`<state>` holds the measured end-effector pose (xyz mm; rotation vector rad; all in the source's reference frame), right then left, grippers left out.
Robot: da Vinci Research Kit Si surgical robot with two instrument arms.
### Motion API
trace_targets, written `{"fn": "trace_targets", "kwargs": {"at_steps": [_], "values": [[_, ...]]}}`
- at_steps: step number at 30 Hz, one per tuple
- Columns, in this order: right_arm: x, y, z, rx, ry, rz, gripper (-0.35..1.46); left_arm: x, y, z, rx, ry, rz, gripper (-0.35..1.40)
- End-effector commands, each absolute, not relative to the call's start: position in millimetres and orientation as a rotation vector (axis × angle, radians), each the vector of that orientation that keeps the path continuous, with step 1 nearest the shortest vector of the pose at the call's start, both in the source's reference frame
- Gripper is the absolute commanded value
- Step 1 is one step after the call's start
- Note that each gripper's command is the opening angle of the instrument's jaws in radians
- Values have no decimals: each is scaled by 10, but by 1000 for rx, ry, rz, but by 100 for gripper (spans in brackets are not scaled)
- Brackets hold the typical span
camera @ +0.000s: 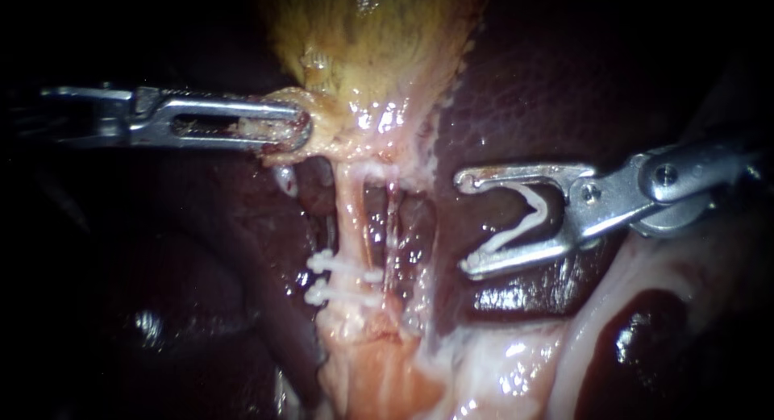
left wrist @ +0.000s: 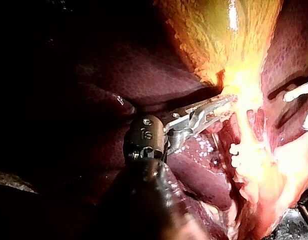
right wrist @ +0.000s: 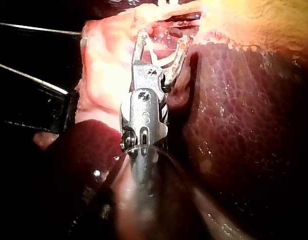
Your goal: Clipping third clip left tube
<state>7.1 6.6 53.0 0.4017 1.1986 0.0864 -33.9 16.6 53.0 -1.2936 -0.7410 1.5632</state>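
Observation:
My left instrument (camera: 294, 130) comes in from the left, its jaws shut on the pale tissue at the gallbladder's (camera: 371, 41) neck. Below it the left tube (camera: 348, 218) runs down, pale pink, with two white clips (camera: 343, 268) across its lower part. A thinner right tube (camera: 393, 226) lies beside it. My right instrument (camera: 466, 222) stands to the right over the liver (camera: 516, 106), jaws open, with a white open clip (camera: 528, 218) loaded between them, apart from both tubes. The left wrist view shows the left instrument (left wrist: 221, 106) on the yellow tissue; the right wrist view shows the right instrument (right wrist: 161, 42) and its clip.
Dark red liver (camera: 201, 267) lies on both sides of the tubes. Pale fatty tissue (camera: 516, 355) spreads at the lower right. Orange-pink tissue (camera: 379, 372) sits below the two clips. A small window (camera: 372, 210) opens between the two tubes.

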Motion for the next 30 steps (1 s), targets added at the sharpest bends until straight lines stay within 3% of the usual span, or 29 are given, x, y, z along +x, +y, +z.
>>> {"fn": "trace_targets", "kwargs": {"at_steps": [1,18,30], "values": [[71,66,529,402,1199,86,50,-337,167,529,-1294,-742,1562,-35],[76,65,526,403,1198,79,50,-287,187,452,-1359,-730,1502,-35],[135,59,512,501,1222,204,50,-285,185,458,-1361,-728,1504,-35]]}}
